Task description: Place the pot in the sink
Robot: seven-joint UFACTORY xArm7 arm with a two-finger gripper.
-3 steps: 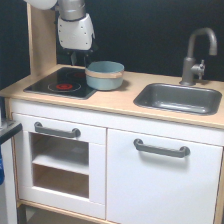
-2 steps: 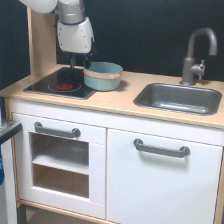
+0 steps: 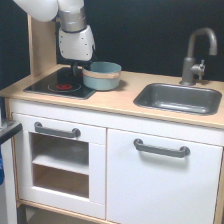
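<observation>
Tool (image 3: 76,70): mine, dark, hanging below the white wrist housing, low over the black stovetop (image 3: 59,84) on the exterior view's left; just beside the pot's left edge, contact uncertain; whether its jaws are apart or together I cannot tell, the fingers being too dark and blurred. Pot (image 3: 102,76): light blue-grey, tan band near the rim, upright at the stovetop's right edge, on the pale wooden worktop (image 3: 117,98). Sink (image 3: 178,97): dark grey basin set into the worktop, well apart from the pot toward the exterior view's right, grey faucet (image 3: 196,54) behind it. Below: white cabinet fronts with grey handles (image 3: 161,148)
</observation>
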